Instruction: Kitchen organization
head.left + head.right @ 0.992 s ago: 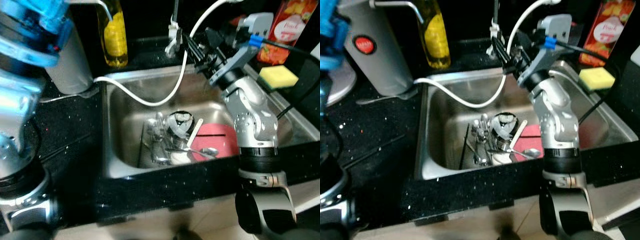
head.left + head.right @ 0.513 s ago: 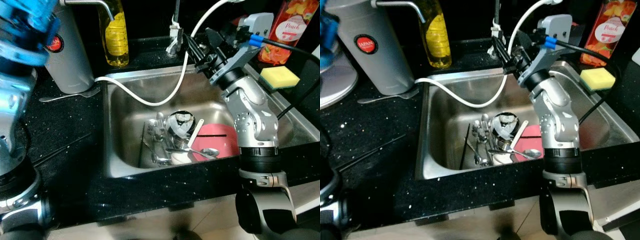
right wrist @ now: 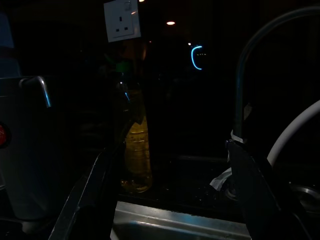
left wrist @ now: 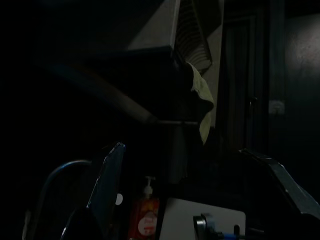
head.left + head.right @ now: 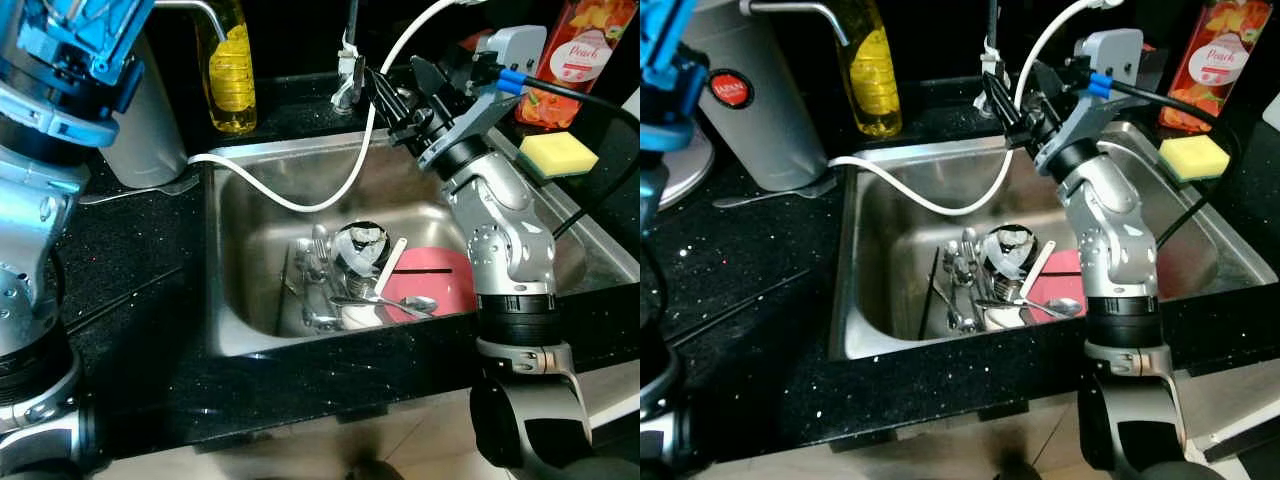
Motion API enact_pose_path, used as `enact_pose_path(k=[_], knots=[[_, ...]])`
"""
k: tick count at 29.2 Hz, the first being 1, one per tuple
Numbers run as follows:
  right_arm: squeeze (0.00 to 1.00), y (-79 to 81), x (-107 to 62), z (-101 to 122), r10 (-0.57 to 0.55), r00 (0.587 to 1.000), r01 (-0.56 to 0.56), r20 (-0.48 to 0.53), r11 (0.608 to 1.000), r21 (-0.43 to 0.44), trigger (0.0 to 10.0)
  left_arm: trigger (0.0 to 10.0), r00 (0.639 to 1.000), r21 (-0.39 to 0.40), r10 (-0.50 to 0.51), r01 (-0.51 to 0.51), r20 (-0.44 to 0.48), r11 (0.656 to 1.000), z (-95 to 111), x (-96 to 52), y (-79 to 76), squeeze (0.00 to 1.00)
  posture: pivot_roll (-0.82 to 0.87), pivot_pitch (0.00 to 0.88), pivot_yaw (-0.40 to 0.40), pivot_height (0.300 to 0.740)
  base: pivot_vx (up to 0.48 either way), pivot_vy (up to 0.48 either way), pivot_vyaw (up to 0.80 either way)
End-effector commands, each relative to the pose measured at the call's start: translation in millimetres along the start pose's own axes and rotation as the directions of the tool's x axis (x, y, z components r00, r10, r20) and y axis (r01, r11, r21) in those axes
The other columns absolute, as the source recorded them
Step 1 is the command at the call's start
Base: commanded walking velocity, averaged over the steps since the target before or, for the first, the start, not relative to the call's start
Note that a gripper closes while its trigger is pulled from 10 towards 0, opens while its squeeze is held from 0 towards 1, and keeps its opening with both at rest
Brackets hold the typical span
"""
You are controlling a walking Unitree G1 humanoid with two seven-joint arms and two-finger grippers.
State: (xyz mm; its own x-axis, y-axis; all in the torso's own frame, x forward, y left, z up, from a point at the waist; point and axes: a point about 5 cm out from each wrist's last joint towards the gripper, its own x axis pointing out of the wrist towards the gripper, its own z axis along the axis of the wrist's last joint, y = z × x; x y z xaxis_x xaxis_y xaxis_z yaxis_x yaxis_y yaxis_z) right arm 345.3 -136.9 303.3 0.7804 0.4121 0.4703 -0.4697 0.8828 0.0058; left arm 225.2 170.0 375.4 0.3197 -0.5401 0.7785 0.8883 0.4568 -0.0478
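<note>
Right pincer (image 5: 1012,100) raised over back rim of sink (image 5: 872,300), beside faucet (image 5: 991,70) and white hose (image 5: 950,205); fingers spread, nothing between them. Left pincer (image 4: 195,200) lifted high, fingers spread, empty. Cutlery (image 5: 960,275), round strainer (image 5: 1007,247), pink plate (image 5: 1065,272) lie in sink basin. Yellow bottle (image 5: 868,70), grey flask (image 5: 755,110) stand on black surface (image 5: 730,270) behind sink; sponge (image 5: 1193,155) on right ledge.

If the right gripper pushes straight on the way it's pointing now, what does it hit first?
Probably the yellow oil bottle, which stands between the open fingers in the right wrist view. The right gripper hangs over the sink's back rim, beside the white hose and the tap base; depth is unclear.
</note>
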Motion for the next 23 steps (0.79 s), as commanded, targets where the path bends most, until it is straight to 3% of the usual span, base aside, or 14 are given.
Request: enact_pose_path(k=[1,14,23], knots=[[0.0,0.4,-1.3,-3,0.0,1.0,0.0,-0.004,1.0,0.005,10.0,10.0,1.0,0.004,-0.003,0.003,-0.014,1.0,-4,-4.4,-1.3,0.0,-0.08,0.031,0.037,0.74,0.0,0.0,0.0],[0.0,1.4,0.0,-3,0.01,1.0,-0.01,0.001,1.0,0.003,10.0,10.0,0.998,-0.032,-0.051,0.052,0.024,0.998,-12,-7.7,-7.5,0.0,-0.08,0.013,0.036,0.74,0.0,0.0,0.0],[0.0,1.4,1.5,-2,0.018,1.0,-0.018,0.004,1.0,0.0,10.0,10.0,0.997,-0.014,-0.061,0.061,0.039,0.998,-3,-20.5,-10.9,0.0,-0.08,0.0,0.029,0.74,0.0,0.0,0.0]])
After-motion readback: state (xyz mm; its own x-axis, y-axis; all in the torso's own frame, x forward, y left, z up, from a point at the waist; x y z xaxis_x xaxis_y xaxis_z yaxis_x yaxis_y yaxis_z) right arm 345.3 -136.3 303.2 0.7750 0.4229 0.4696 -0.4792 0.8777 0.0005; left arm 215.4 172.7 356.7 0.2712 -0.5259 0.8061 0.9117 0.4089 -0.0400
